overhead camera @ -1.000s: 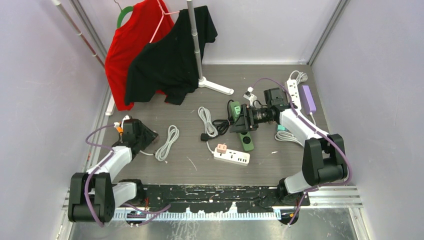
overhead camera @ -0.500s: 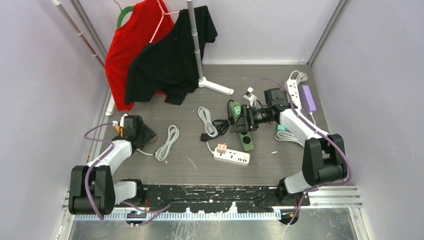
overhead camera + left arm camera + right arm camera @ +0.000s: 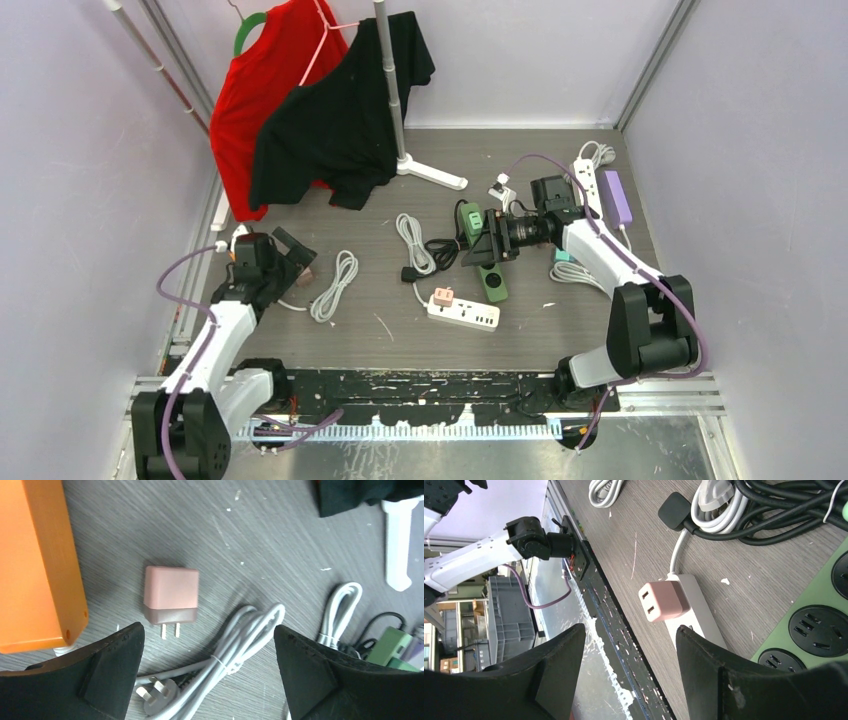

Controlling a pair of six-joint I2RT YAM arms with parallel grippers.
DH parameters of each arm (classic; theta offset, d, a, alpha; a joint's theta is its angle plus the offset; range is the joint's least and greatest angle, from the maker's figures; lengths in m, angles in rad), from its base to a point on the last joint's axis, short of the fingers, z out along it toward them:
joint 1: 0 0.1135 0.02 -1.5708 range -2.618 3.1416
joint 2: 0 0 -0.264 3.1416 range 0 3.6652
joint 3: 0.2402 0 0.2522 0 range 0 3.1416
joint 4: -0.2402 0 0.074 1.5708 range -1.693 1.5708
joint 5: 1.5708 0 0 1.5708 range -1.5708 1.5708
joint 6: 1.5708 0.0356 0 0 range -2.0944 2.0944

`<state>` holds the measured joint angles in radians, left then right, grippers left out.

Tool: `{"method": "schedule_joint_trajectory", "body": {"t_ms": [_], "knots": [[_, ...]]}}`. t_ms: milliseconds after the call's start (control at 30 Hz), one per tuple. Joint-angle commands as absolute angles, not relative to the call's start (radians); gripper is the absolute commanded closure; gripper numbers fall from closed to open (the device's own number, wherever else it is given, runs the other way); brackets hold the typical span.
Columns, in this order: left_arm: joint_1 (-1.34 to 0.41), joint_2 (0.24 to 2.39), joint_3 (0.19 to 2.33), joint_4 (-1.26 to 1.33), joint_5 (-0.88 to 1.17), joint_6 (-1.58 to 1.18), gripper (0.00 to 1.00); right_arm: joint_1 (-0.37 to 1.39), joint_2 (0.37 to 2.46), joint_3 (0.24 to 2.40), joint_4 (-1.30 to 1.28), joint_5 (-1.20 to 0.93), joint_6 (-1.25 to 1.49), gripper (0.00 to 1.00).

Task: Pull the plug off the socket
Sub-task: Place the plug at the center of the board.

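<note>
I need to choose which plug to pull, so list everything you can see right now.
white plastic power strip: two, white, centre and far right.
pink square plug adapter: one, pink, seated in the centre strip.
loose pink adapter: one, pink, lying flat, left.
green power strip: one, green, right of centre.
purple oblong block: one, purple, far right.
bundled cables: at least three, two white, one black, centre.
orange block: one, orange, left.
hung shirts: two, red and black, rear stand.
left gripper: open, empty.
right gripper: open, empty.
</note>
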<state>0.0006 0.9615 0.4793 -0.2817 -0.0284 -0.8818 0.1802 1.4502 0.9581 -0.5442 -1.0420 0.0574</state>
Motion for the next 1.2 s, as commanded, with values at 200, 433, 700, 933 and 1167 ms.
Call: {"method": "schedule_joint_trajectory", "body": {"t_ms": [200, 433, 700, 933, 1167], "knots": [[0.005, 0.704, 0.376, -0.107, 0.192, -0.810, 0.00, 0.173, 1.386, 0.997, -0.542, -1.081, 0.013, 0.28], [0.005, 0.639, 0.300, 0.093, 0.399, -0.821, 0.00, 0.173, 1.375, 0.992, -0.542, -1.095, 0.000, 0.28], [0.003, 0.730, 0.277, 0.247, 0.577, -0.876, 0.02, 0.173, 1.369, 0.988, -0.540, -1.104, -0.006, 0.28], [-0.023, 0.777, 0.254, 0.341, 0.636, -0.915, 0.03, 0.173, 1.366, 0.983, -0.536, -1.115, -0.009, 0.28], [-0.109, 0.806, 0.245, 0.414, 0.628, -0.915, 0.03, 0.173, 1.364, 0.982, -0.534, -1.122, -0.011, 0.28]]}}
